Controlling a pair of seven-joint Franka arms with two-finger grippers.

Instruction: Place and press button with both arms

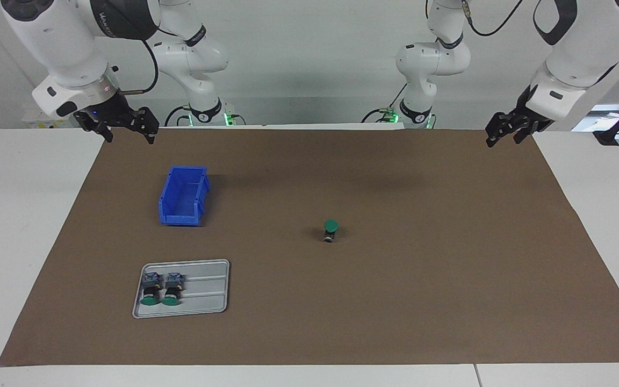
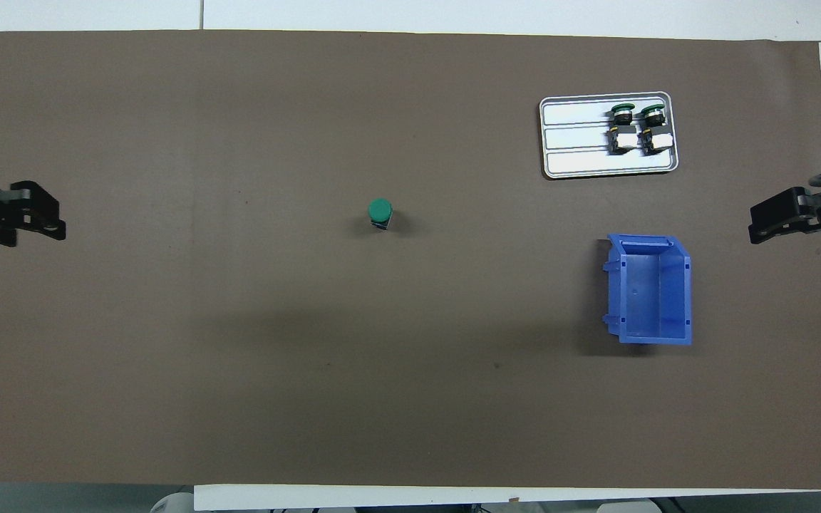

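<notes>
One button (image 1: 331,230) stands upright on the brown mat (image 1: 422,269), green cap up, near the middle of the table; it also shows in the overhead view (image 2: 380,212). Two identical buttons (image 1: 161,288) lie side by side on a grey tray (image 1: 207,293), also in the overhead view (image 2: 637,127). My left gripper (image 1: 503,142) hangs open and empty in the air over the mat's edge at the left arm's end (image 2: 61,222). My right gripper (image 1: 130,138) hangs open and empty over the mat's edge at the right arm's end (image 2: 752,226). Both are well away from the button.
An empty blue bin (image 1: 180,217) stands toward the right arm's end, nearer to the robots than the tray (image 2: 574,146); it also shows in the overhead view (image 2: 649,246). White table surface borders the mat at both ends.
</notes>
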